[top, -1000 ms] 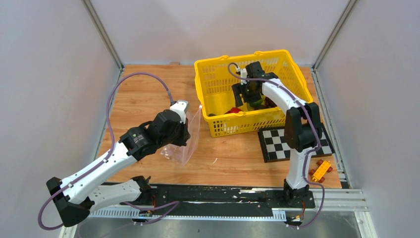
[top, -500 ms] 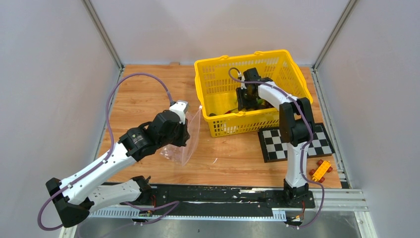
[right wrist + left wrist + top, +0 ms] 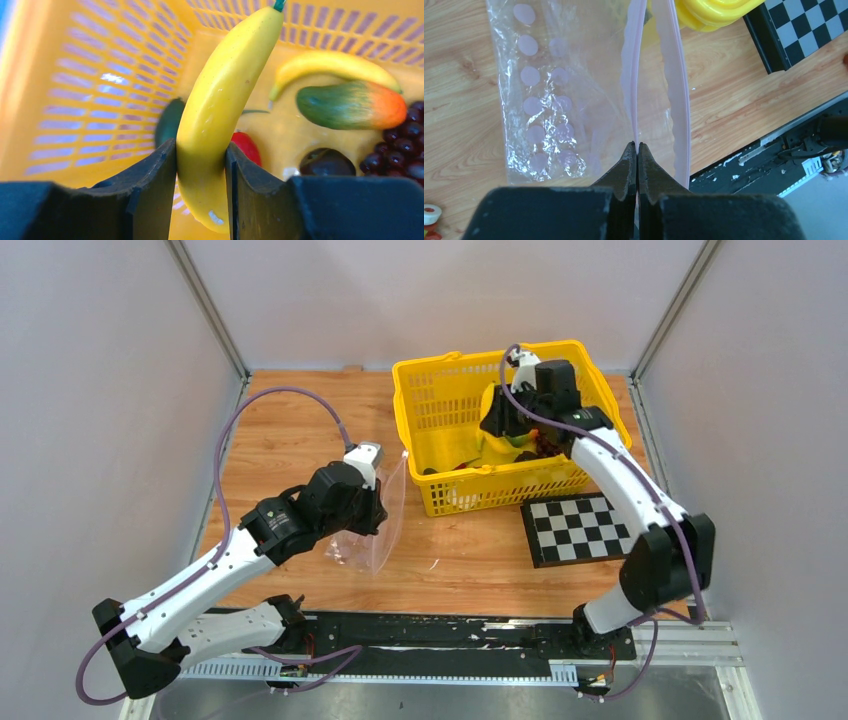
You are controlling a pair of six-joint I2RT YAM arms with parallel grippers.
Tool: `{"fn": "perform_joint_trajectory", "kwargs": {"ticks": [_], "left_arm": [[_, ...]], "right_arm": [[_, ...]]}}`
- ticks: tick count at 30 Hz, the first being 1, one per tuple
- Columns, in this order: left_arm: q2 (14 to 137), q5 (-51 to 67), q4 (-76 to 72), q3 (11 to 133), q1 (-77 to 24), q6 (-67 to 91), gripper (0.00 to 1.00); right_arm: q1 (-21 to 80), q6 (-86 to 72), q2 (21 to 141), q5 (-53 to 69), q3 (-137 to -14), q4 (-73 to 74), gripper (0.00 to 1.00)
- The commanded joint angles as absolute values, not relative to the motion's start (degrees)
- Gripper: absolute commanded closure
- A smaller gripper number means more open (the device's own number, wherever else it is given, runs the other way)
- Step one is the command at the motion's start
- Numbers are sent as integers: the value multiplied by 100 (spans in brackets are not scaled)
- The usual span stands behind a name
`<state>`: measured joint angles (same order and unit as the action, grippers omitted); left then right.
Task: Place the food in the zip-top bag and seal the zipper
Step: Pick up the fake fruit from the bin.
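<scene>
My left gripper (image 3: 634, 146) is shut on one lip of the zip-top bag (image 3: 549, 95), holding it up with its mouth spread; its pink zipper strips (image 3: 680, 100) stand apart. The bag (image 3: 375, 525) hangs left of the yellow basket. My right gripper (image 3: 201, 150) is shut on a yellow banana (image 3: 220, 100) and holds it above the basket floor (image 3: 490, 420). Below lie a second banana (image 3: 330, 67), a green-orange piece (image 3: 350, 104), a red piece (image 3: 246, 146), a dark round piece (image 3: 325, 161) and dark grapes (image 3: 400, 145).
The yellow mesh basket (image 3: 420, 425) stands at the back centre. A black-and-white checkerboard (image 3: 590, 525) lies in front of it to the right. Small coloured pieces (image 3: 430, 220) lie on the wood near the bag. A black rail (image 3: 450, 630) runs along the near edge.
My right gripper has closed on a banana in the basket and lifted it, the arm swinging outward to the right. The left arm and bag have not moved.
</scene>
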<state>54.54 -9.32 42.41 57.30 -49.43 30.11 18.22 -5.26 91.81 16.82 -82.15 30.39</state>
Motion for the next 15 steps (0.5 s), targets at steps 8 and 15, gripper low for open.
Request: {"fn": "perform_joint_trajectory", "kwargs": {"ticks": [8, 15], "left_arm": [[5443, -568, 3817, 5772, -4956, 3034, 100], [5429, -518, 3739, 5757, -4957, 3076, 100]], "right_arm": [[1961, -2304, 7115, 3921, -6763, 230, 82], [3175, -2837, 6163, 3296, -6127, -1134, 82]]}}
